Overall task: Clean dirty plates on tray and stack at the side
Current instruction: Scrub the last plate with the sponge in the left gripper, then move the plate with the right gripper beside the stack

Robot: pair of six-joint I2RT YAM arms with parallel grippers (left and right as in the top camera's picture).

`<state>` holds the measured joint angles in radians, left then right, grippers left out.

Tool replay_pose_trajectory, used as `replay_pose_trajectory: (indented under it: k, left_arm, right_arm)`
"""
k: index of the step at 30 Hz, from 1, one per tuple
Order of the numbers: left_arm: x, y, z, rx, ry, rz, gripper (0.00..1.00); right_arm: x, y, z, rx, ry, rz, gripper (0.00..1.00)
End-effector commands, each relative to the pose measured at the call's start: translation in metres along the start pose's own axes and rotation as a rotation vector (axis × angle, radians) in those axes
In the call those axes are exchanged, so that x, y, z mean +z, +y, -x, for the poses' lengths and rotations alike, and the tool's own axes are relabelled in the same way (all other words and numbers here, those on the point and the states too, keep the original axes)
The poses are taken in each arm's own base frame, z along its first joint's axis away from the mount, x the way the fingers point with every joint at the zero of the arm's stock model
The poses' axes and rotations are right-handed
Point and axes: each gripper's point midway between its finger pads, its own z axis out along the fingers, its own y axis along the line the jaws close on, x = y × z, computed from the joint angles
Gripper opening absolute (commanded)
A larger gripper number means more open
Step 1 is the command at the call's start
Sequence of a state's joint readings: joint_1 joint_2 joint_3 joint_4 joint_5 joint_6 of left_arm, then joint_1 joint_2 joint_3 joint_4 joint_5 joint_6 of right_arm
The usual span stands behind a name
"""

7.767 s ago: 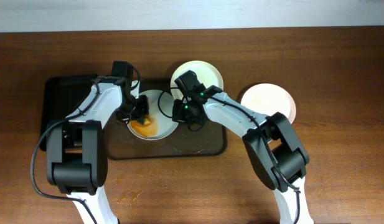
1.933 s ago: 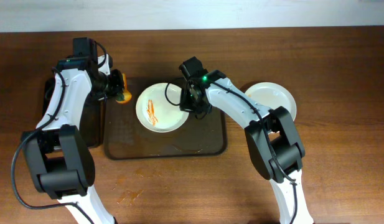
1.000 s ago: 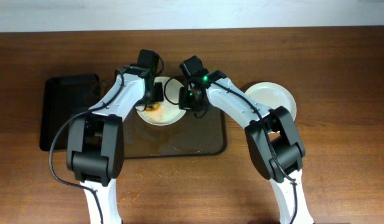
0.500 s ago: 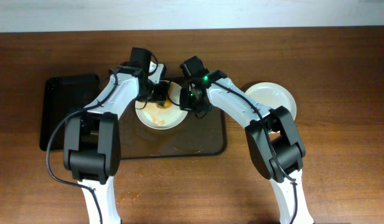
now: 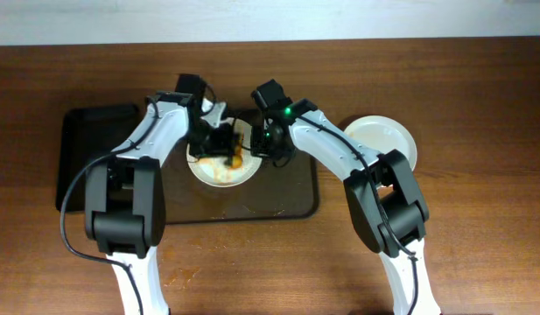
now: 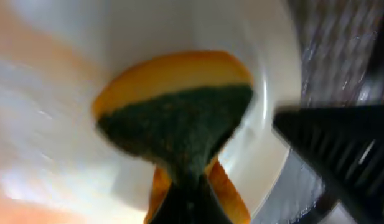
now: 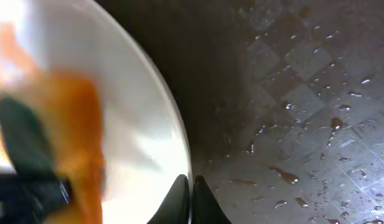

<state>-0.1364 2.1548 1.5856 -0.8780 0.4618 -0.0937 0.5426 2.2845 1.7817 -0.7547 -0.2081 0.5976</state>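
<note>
Left end effector, clamping the sponge, is back scrubbing the plate; right end effector pinches its rim, so cleaning's underway.

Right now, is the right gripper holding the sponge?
No, the sponge is squeezed in the left gripper; the right gripper pinches the plate rim.

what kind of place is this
Likely a robot test bench staged for dishwashing: a wooden table, a wet dark tray holding a dirty plate under a sponge, a clean plate aside.
</note>
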Motion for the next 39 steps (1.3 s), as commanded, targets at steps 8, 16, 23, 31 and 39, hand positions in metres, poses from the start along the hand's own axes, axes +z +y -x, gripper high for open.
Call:
replay_pose_trajectory:
  k: [8, 16, 23, 31, 39]
  left_arm:
    - [-0.108, 0.048, 0.056, -0.166, -0.251, 0.377, 0.01]
    - [-0.152, 0.050, 0.068, -0.146, -0.320, 0.406, 0.01]
    - [-0.139, 0.058, 0.072, -0.152, -0.309, 0.405, 0.01]
    - [-0.127, 0.064, 0.070, -0.160, -0.277, 0.407, 0.00]
    - [-0.127, 0.064, 0.070, -0.160, -0.276, 0.408, 0.00]
  right_arm:
    - [0.006, -0.010, -0.008, 0.012, 0.034, -0.034, 0.04]
    - [-0.104, -0.032, 0.021, -0.168, -0.208, -0.329, 0.04]
    - [-0.211, -0.014, 0.011, -0.327, -0.681, -0.931, 0.04]
    - [-0.256, 0.040, -0.012, -0.454, -0.967, -1.104, 0.04]
    - [-0.198, 0.019, -0.013, -0.350, -0.675, -0.816, 0.04]
